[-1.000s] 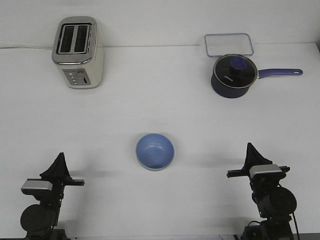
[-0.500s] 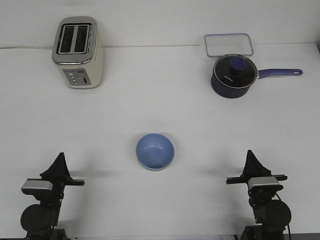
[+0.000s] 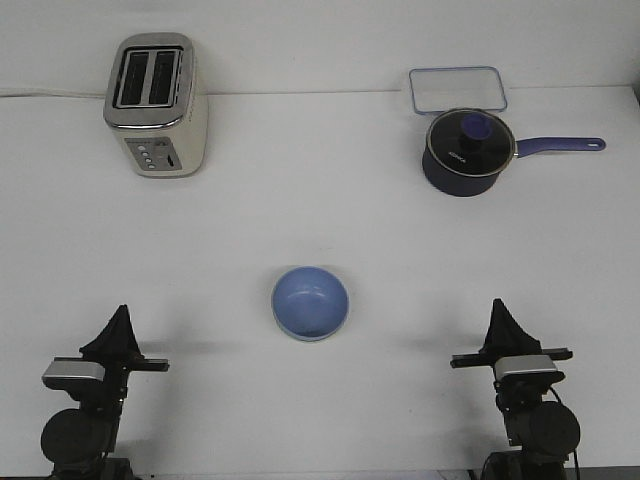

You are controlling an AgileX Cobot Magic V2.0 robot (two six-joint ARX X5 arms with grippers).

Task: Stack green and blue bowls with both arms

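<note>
On the white desk (image 3: 320, 220) the blue bowl (image 3: 311, 302) sits upright near the middle, closer to the robot than to the far edge. A thin pale rim shows along its lower edge, which may be the green bowl underneath it, but from this view I cannot tell for sure; no separate green bowl is visible anywhere on the desk.

Both arms are low at the near edge, well apart from the bowl. The left tool (image 3: 120, 325) points forward at the near left, and the right tool (image 3: 501, 318) does the same at the near right. Each shows as a single dark wedge with its tips together, so both look closed with nothing in them.

Far from the action, a toaster (image 3: 157, 104) stands at the far left, and a dark saucepan (image 3: 467, 150) with a lid and long handle stands at the far right, with a clear box lid (image 3: 456, 89) just behind it.

My judgement: if the pale rim is the green bowl, the stack is already made and the arms are parked at rest, leaving nothing more than to hold position. If it is not, the green bowl is out of view and the next move would need one tool to open, reach the blue bowl's rim and grip it cleanly without tipping it.
</note>
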